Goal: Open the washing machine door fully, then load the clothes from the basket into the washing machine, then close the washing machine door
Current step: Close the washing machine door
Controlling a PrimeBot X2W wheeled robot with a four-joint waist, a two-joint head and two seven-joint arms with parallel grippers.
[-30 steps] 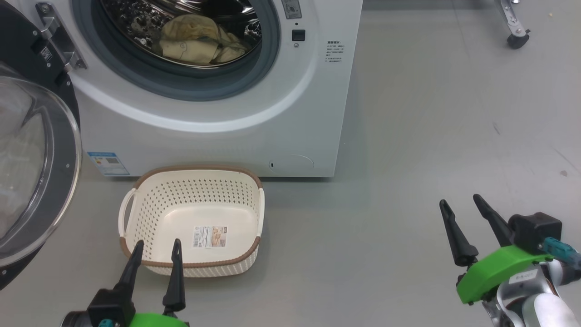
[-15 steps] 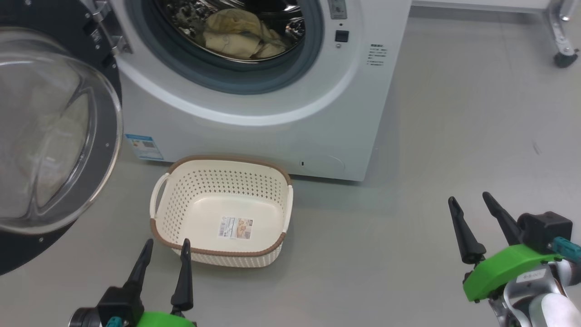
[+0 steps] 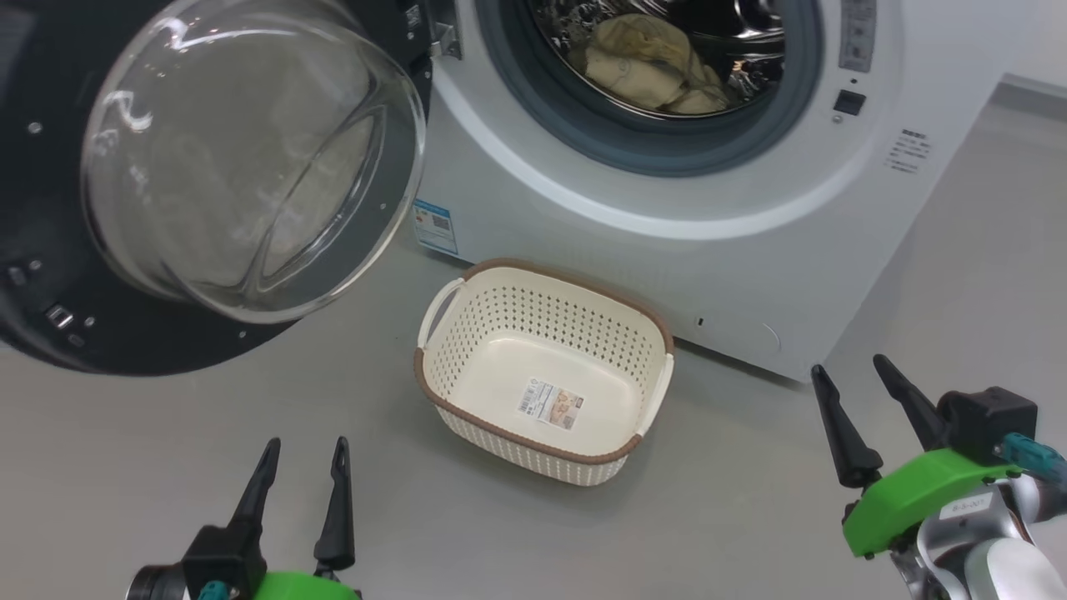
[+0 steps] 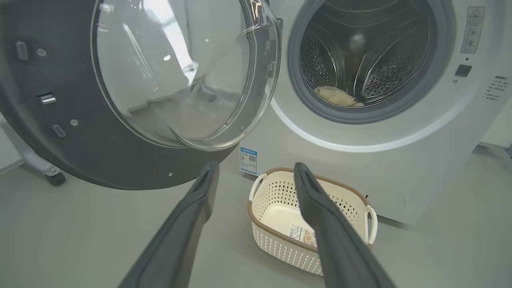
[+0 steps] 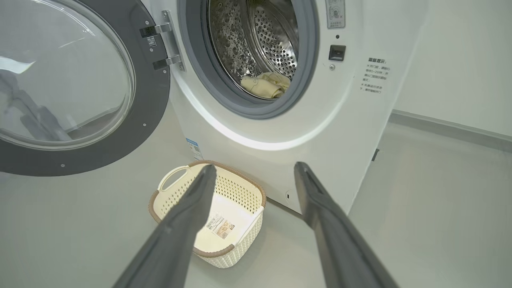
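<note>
The washing machine stands white at the upper right of the head view, its door swung wide open to the left, glass bowl bulging toward me. Cream-yellow clothes lie inside the steel drum; they also show in the wrist views. The basket sits on the floor before the machine with only a label sticker on its bottom. My left gripper is open at the lower left, short of the basket. My right gripper is open at the lower right, beside the machine's corner. Both hold nothing.
Grey floor spreads around the basket and to the right of the machine. The open door hangs over the floor on the left. A wheeled frame leg stands behind the door. A pale wall rises at the right.
The head camera has swung left, so machine, door and basket shifted right in the picture. Both grippers stay open and keep their places near the bottom.
</note>
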